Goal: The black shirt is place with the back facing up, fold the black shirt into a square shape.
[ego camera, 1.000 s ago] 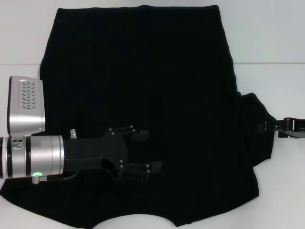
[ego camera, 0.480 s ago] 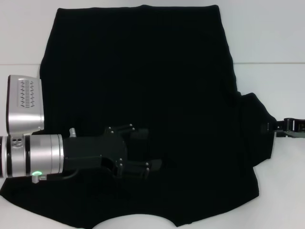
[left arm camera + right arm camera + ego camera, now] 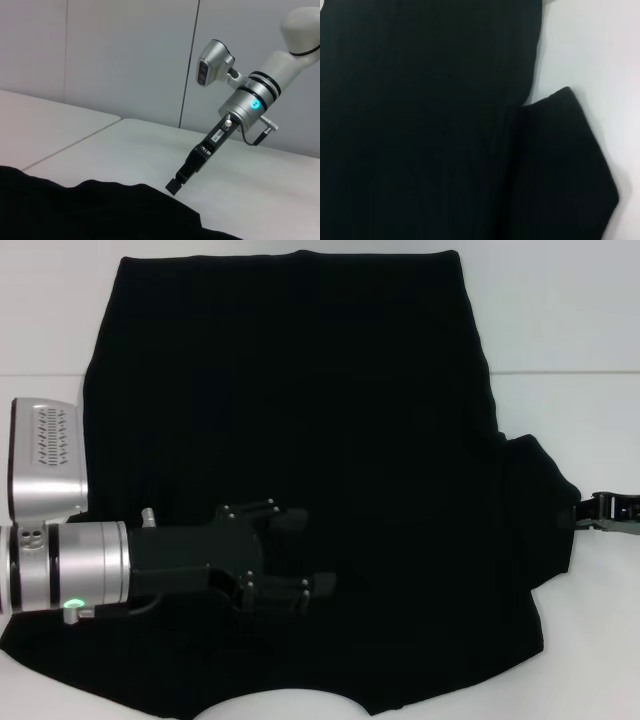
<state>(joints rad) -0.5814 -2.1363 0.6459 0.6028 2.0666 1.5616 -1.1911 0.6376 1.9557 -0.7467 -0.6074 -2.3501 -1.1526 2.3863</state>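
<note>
From the head view, we find the large plain black soft-fabric short-sleeved shirt (image 3: 300,440) spread flat on the white desk (image 3: 560,330), covering most of it. Its far edge runs straight near the top of the view; its near edge dips in a shallow curve at the bottom. On the robot's right, one sleeve (image 3: 535,520) juts outward to a blunt corner. Bare desk shows beyond the far edge, along both sides and at the near corners.

The left gripper (image 3: 315,555), black on a silver arm, lies over the shirt's near left part, with its fingers (image 3: 285,517) spread apart and pointing toward the shirt's middle, nothing between them. The right gripper (image 3: 590,511) sits at the right margin, its tip just beside the sleeve's outer edge; we cannot tell whether its fingers are apart or together.

In the left wrist view, we see the shirt's edge (image 3: 100,210) low across the foreground, lying flat on the desk. The right gripper (image 3: 176,185) slants down with its tip just off that edge, near or on the desk surface. Open desk extends behind it to the wall.

In the right wrist view, the shirt fills most of the picture. The sleeve corner (image 3: 570,150) stands out against bare white desk (image 3: 600,50) alongside it.
</note>
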